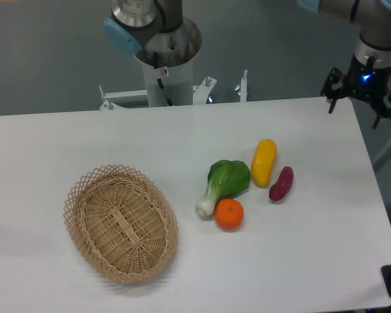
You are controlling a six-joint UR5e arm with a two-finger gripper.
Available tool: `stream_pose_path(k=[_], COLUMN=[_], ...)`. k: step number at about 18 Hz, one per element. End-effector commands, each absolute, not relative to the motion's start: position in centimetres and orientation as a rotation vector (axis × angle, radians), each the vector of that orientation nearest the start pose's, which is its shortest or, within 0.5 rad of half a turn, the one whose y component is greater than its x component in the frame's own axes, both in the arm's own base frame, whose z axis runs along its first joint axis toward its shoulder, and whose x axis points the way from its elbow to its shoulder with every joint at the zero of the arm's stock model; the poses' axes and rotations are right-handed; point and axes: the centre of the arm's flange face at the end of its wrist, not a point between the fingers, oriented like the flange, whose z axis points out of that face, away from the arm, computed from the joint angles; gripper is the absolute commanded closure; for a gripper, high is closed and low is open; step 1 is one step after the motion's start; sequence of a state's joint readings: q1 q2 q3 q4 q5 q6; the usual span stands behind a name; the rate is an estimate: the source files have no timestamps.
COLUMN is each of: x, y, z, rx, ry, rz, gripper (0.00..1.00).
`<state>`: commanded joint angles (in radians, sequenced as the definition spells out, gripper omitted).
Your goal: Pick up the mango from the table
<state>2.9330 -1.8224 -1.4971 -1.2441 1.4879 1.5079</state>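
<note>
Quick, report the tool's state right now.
Tool: open, fingers spread, holding nothing, up at the table's far right corner, away from the mango.

You have a white worktop [85,130] before you. On its left half lies an oval wicker basket [121,222]. Right of centre you see four items grouped close together: the yellow mango [263,162] lying lengthwise, a purple sweet potato [281,183] just beside it on the right, a green bok choy [222,184] to the mango's left, and a round orange [229,214] touching the bok choy's pale stalk end.
</note>
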Motion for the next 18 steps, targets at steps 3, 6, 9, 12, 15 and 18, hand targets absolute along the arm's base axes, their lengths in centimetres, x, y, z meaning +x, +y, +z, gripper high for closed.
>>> stream_pose_path(k=[3, 6, 9, 12, 15, 18], x=[-56.1, -56.0, -55.4, -54.3, -52.4, -50.0], y=[26.4, 26.4, 26.6, 26.9, 27.5, 28.9], z=[42.0, 42.0, 41.1, 40.8, 38.9, 37.0], rx=[-3.022, -3.019, -2.997, -2.937, -2.916, -2.919], ry=[0.233, 0.228, 0.233, 0.231, 0.147, -0.029], rz=[0.209, 0.208, 0.185, 0.19, 0.195, 0.166], gripper=[0.0, 0.0, 0.0, 0.0, 0.0, 0.0])
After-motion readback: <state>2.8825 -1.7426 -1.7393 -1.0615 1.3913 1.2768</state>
